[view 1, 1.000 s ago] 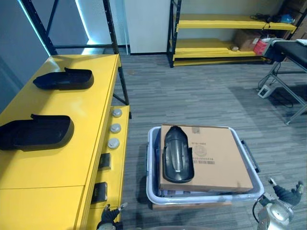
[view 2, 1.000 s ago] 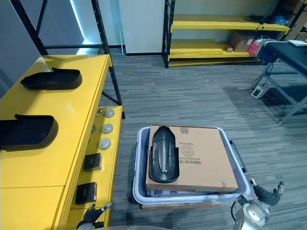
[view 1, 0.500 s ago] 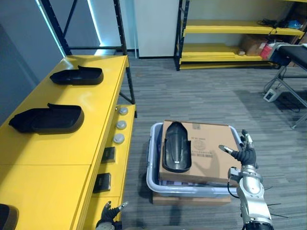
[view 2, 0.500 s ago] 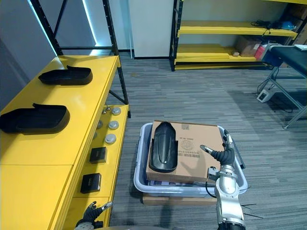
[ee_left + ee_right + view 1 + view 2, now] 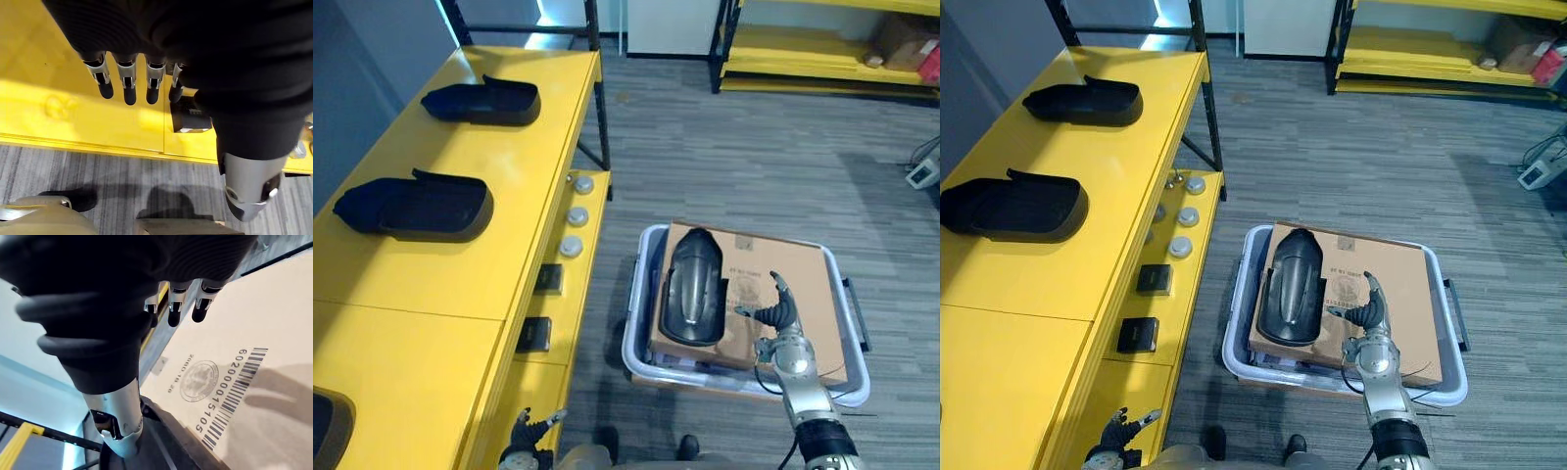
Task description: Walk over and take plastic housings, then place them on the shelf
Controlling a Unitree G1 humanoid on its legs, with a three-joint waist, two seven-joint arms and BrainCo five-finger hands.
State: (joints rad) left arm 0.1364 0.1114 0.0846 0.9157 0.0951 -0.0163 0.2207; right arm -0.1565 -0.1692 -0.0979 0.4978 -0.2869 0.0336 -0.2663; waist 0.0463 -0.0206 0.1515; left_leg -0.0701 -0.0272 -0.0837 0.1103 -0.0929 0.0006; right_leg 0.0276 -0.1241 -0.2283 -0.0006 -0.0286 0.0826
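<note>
Bin (image 5: 629,343) holds cardboard box (image 5: 798,284), black housing (image 5: 693,299) atop; right hand (image 5: 780,318) spread open over box, perhaps touching.

The right hand (image 5: 775,315) hung over the bare right half of the cardboard box (image 5: 808,284), with open air toward the black housing (image 5: 693,299) at centre frame, while at left the yellow surface (image 5: 431,284) held a third housing below two more housings (image 5: 416,206).

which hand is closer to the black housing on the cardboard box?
Right. The right hand is over the cardboard box, just beside the housing. The left hand hangs low by the front of the yellow shelf, far from it.
</note>
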